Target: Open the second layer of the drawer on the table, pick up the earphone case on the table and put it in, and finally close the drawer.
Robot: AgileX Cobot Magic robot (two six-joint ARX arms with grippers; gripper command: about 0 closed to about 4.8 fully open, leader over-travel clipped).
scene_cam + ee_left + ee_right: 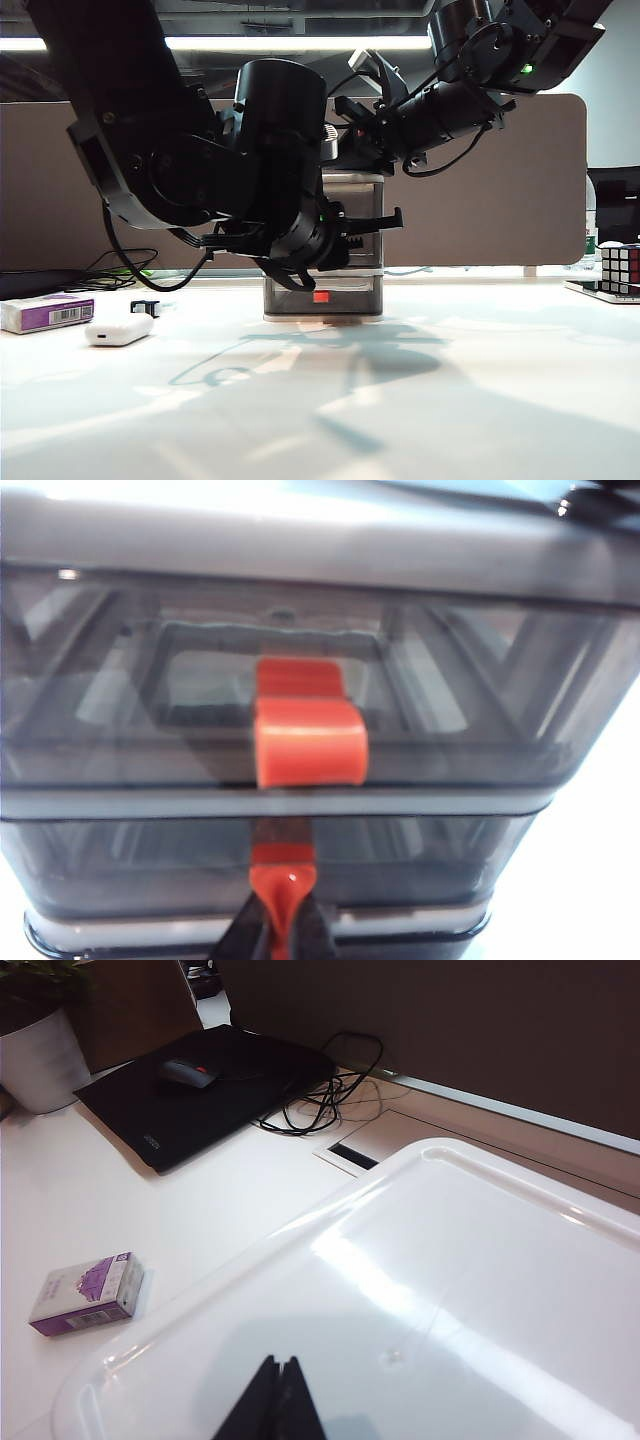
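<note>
Against the drawer [325,240], I see my left gripper [283,925] pinching the second layer's tab [282,880]; right gripper [272,1400], pressed together, rests atop; arms hide most.

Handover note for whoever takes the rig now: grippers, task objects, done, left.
Left gripper: shut on the red tab of the second layer; drawer not visibly pulled out yet.
Right gripper: shut, empty, over the cabinet top.
Earphone case: on the table, left of the cabinet, by the purple box.
Done: tab gripped.
Left: pull open, place the case inside, close.
</note>
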